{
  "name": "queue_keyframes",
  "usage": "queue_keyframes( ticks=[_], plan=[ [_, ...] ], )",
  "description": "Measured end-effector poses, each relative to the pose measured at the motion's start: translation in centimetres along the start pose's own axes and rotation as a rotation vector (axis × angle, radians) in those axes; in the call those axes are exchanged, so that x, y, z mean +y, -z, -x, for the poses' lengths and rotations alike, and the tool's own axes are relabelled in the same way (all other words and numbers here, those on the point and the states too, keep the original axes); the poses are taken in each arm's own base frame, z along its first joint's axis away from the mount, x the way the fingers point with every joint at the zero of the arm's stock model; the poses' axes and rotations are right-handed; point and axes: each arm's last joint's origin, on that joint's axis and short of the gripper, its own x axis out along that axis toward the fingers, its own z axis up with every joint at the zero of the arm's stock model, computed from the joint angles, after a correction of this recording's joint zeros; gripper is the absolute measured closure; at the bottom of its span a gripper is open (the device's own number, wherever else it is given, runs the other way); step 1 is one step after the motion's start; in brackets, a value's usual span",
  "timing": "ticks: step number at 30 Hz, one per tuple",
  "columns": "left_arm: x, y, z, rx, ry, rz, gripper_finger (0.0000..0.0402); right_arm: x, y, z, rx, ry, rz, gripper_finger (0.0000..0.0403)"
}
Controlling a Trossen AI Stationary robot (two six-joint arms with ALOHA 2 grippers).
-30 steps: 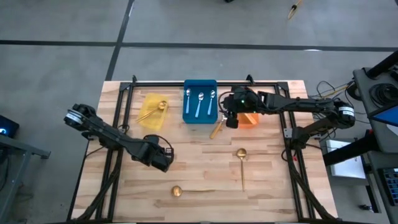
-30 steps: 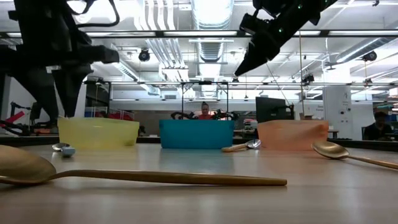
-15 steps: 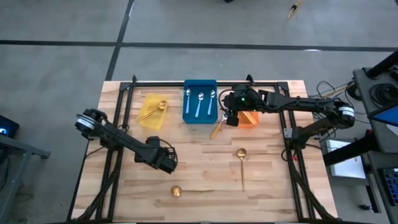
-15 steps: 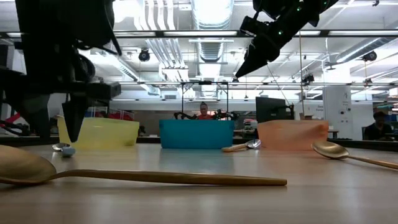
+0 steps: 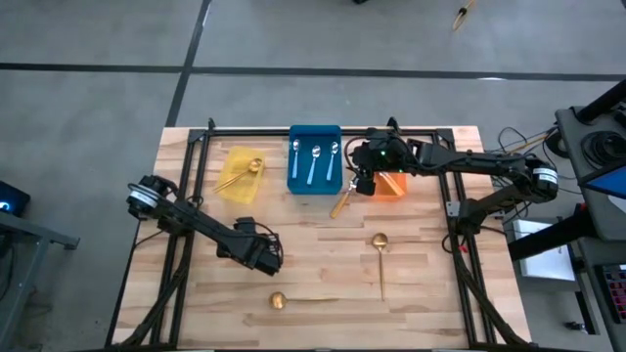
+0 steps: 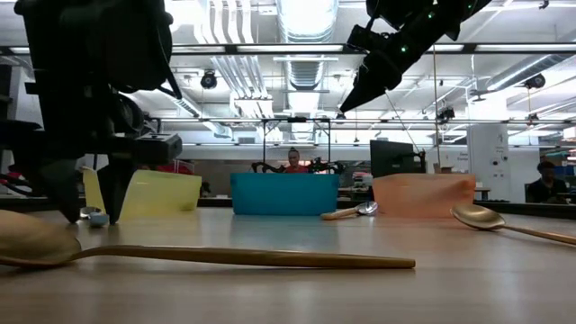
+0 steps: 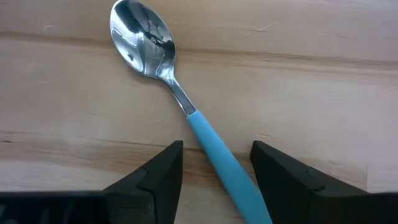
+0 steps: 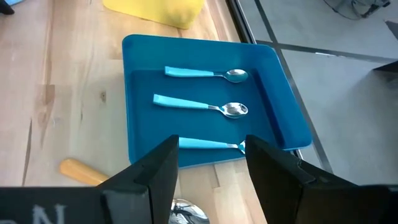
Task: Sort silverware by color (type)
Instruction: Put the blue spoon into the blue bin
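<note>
My left tool (image 7: 214, 171) is dropping lower, fingers apart, straddling the blue-handled spoon (image 7: 180, 99) on the surface (image 7: 311, 87); my right tool (image 8: 208, 165), open, is hovering near the blue bin (image 8: 140, 143).

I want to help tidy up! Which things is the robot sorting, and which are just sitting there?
Being sorted: blue-handled spoon between the open left claw's fingers; three blue-handled spoons in the blue bin; orange-handled spoon; gold spoon mid-table; gold spoon by the front edge; gold spoon in the yellow bin.
Just there: yellow bin; orange bin; person beyond the table.
</note>
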Motion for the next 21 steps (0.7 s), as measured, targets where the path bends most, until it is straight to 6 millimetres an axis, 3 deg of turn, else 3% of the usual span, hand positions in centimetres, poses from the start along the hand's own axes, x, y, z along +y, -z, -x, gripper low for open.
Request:
queue_keyframes(
  ticks=[21],
  plan=[
    [0.7, 1.8, 0.8, 0.083, 0.016, -0.057, 0.0358, -0.1, 0.0, 0.0, 0.001, 0.002, -0.002, 0.0227]
  ],
)
